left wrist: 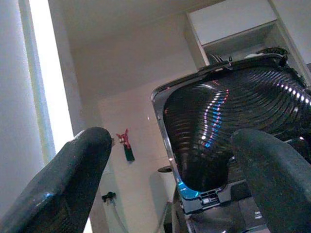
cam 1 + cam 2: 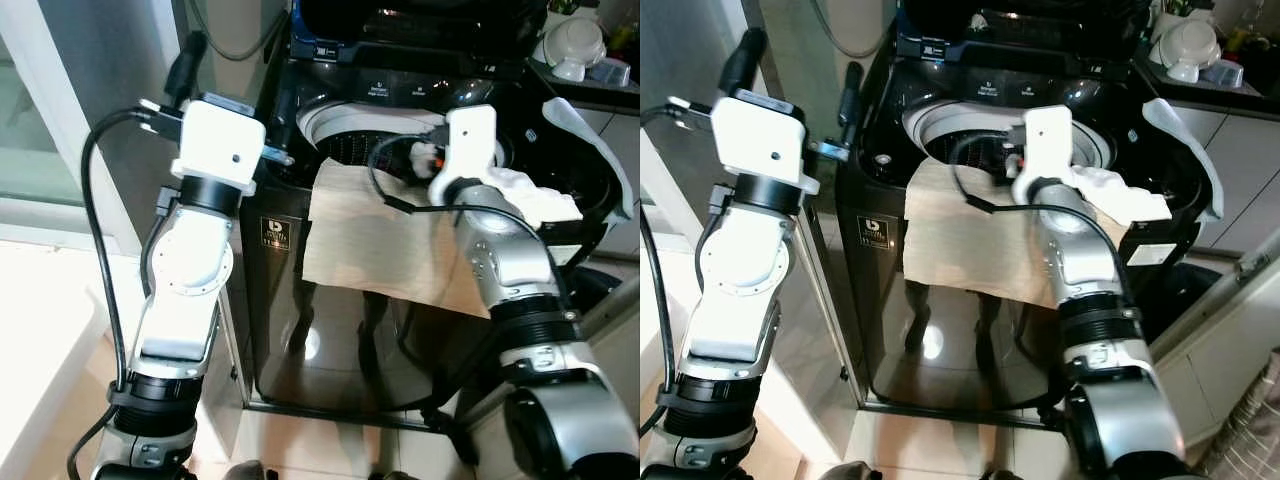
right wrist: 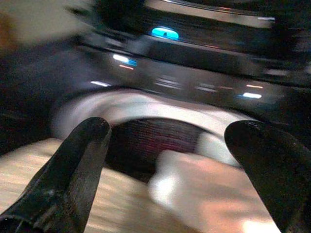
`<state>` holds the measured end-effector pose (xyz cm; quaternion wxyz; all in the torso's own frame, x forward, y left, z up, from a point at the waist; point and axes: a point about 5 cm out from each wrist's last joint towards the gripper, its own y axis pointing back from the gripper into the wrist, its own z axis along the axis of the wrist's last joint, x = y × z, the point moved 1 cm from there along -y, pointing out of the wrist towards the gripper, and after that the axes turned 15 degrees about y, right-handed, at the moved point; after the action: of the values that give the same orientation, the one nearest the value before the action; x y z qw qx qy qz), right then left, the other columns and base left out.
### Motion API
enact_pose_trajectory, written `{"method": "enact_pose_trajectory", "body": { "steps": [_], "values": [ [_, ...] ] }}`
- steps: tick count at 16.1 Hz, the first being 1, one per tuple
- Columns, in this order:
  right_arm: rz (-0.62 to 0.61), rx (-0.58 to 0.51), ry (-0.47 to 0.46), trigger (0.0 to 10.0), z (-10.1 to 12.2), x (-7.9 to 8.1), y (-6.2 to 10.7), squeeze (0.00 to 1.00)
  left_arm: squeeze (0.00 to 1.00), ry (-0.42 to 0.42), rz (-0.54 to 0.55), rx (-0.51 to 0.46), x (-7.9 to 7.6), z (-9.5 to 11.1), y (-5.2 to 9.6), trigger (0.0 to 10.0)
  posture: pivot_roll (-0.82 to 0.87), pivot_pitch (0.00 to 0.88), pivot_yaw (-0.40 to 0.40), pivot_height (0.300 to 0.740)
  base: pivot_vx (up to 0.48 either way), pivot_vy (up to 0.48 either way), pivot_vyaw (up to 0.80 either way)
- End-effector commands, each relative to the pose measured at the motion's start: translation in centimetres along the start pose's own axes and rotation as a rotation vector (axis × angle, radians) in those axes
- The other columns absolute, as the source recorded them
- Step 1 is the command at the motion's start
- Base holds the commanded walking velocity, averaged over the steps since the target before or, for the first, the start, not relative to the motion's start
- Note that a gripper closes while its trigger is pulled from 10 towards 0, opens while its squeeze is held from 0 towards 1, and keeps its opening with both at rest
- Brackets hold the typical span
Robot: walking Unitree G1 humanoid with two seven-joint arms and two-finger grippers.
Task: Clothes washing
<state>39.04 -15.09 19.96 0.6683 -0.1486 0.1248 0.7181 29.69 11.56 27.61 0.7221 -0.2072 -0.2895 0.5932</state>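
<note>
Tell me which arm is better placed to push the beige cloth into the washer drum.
The right gripper: open, over the beige cloth at the drum rim. The left gripper points up toward the raised lid.

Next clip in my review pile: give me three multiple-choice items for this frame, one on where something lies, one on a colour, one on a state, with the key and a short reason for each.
1. Where does the beige cloth lie?
A. Draped over the washer's front rim
B. On the floor
C. Wholly inside the drum

2. What colour is the washing machine body?
A. White
B. Black
C. Red

3. How does the washer lid stand?
A. Shut flat
C. Raised open
B. Taken off and on the floor

Key:
1 A, the cloth hangs from the rim down the front panel.
2 B, the glossy cabinet is black.
3 C, the drum opening shows and the lid stands up behind it.
</note>
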Motion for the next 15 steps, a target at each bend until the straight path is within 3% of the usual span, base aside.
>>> {"method": "enact_pose_trajectory", "body": {
  "steps": [1,3,5,10,15],
  "values": [
    [-0.070,0.066,0.017,10.0,-1.2,-1.0,0.2,0.00,0.00,0.005,-0.016,0.002,-0.3,0.1,-0.1,10.0,0.07,0.026,-0.030,0.740,0.000,0.000,0.00],
    [-0.090,0.121,0.014,10.0,-2.3,-1.1,0.5,0.00,0.00,0.002,-0.018,0.007,-0.3,0.1,-0.1,10.0,0.08,0.028,-0.034,0.740,0.000,0.000,0.00],
    [-0.230,0.209,-0.014,10.0,-3.5,-2.9,0.7,0.00,0.00,0.000,-0.025,0.011,-0.4,0.0,0.0,10.0,0.08,0.023,-0.040,0.740,0.000,0.000,0.00],
    [-0.307,0.289,-0.114,10.0,-4.7,-4.0,1.5,0.00,0.00,-0.009,-0.024,0.007,-0.3,0.1,0.2,10.0,0.09,0.013,-0.054,0.740,0.000,0.000,0.00],
    [-0.202,0.391,-0.192,10.0,-5.0,-3.1,-1.7,0.00,0.00,-0.007,-0.031,0.007,-0.5,0.1,0.1,10.0,0.11,0.007,-0.054,0.740,0.000,0.000,0.00]
  ]
}}
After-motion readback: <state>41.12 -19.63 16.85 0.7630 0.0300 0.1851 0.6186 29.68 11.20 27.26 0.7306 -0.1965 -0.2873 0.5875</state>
